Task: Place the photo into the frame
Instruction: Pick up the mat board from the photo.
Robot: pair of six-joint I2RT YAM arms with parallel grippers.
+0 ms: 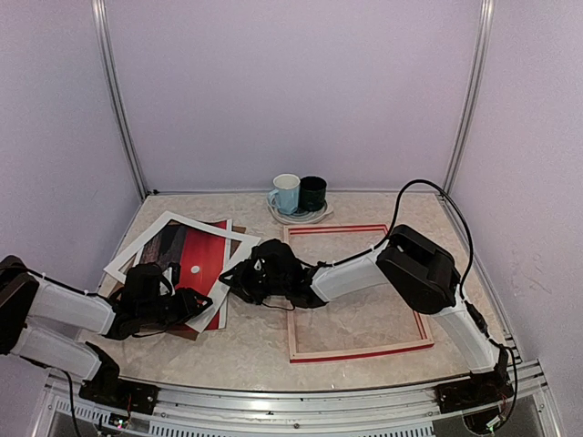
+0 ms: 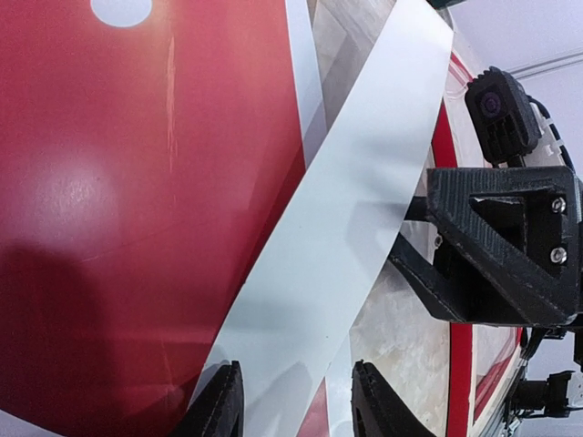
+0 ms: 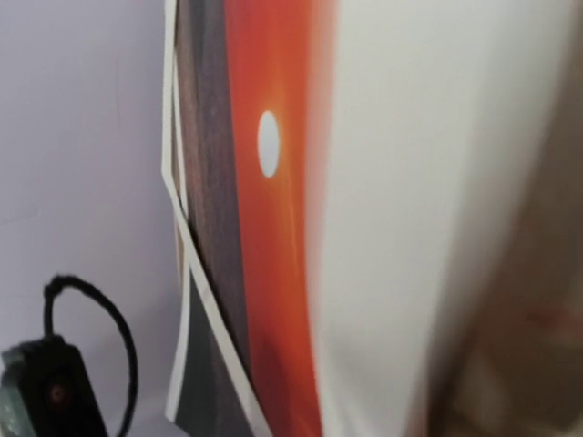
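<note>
Lilac walls (image 1: 291, 91) close round a beige, marble-patterned table (image 1: 246, 357). The photo (image 1: 208, 255) lies flat on its left half, red sky and small white sun (image 3: 269, 144) facing up. A white mat (image 1: 137, 253) sits askew on top of it. The frame (image 1: 364, 350) lies flat on the right half, apart from the photo, with bare table showing through its opening.

My left gripper (image 2: 296, 401) is low over the photo's near right corner. Its fingers (image 2: 219, 405) are partly closed, and a strip of the mat runs between them.

My right gripper (image 1: 235, 278) reaches across the frame's left rail to the photo's right edge. Its jaws are partly apart (my right wrist view shows only a blurred white sheet close up).

At the back a pale blue mug (image 1: 286, 193) and a dark mug (image 1: 313, 192) stand side by side.
</note>
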